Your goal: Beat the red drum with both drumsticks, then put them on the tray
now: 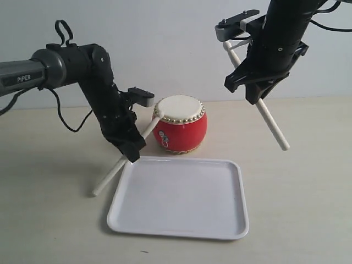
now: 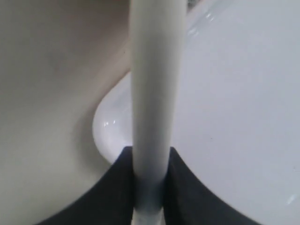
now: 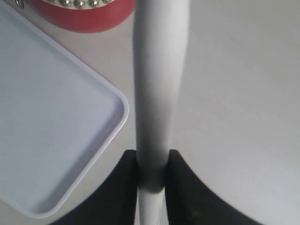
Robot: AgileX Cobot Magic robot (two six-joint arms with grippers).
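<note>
The red drum (image 1: 180,129) with its cream skin stands behind the white tray (image 1: 179,198). My left gripper (image 1: 131,147) is shut on one drumstick (image 1: 113,175) near the tray's far left corner. That stick slants up to the right, and its tip is at the drum's left rim. In the left wrist view the gripper (image 2: 150,154) pinches the stick (image 2: 154,84) over the tray's corner (image 2: 234,93). My right gripper (image 1: 256,91) hangs high to the right of the drum, shut on the other drumstick (image 1: 272,126), which points down and right in the air. The right wrist view shows this gripper (image 3: 152,157), its stick (image 3: 159,70), the drum (image 3: 84,16) and the tray (image 3: 47,117).
Everything sits on a pale beige table (image 1: 297,181) in front of a plain light wall (image 1: 165,49). A black cable (image 1: 69,124) loops down behind the left arm.
</note>
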